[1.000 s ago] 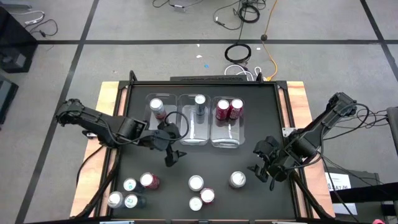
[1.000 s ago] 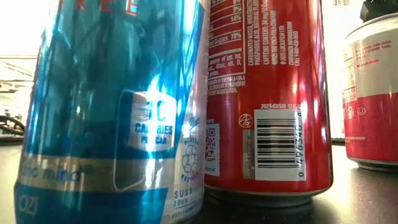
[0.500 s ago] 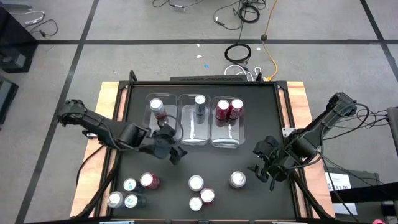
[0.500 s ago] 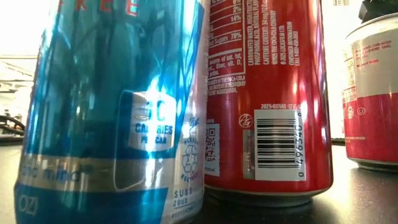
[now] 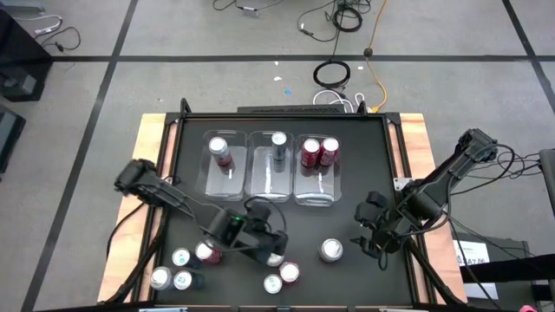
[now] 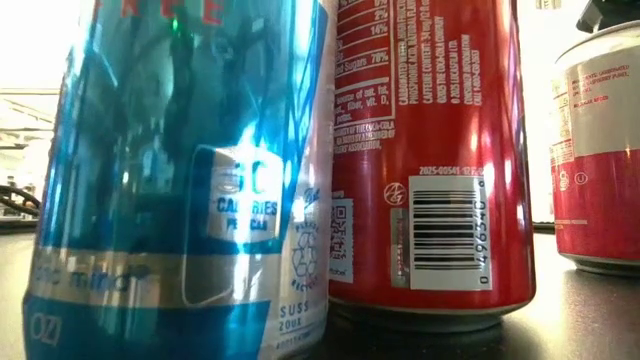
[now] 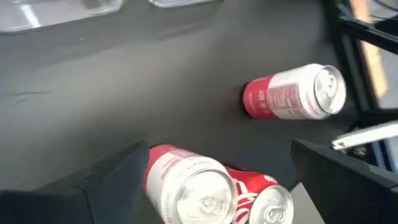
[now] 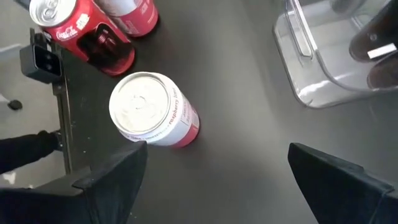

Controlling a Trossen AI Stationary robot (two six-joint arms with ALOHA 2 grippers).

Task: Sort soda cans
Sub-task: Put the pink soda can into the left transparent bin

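The left gripper (image 5: 270, 249), fingers spread and empty, stood directly above an upright pink-red can (image 7: 189, 186), long axis vertical. The right gripper (image 5: 371, 236), also spread, hovered just beside another upright can (image 5: 330, 250). Beyond lay the bins (image 5: 272, 187).

Left gripper (image 5: 270, 251) moved from bins to, seemingly, above front cans (image 5: 279, 276).

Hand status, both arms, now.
Left hand: open, holding nothing, over the front cans.
Right hand: open, holding nothing, beside a lone can.
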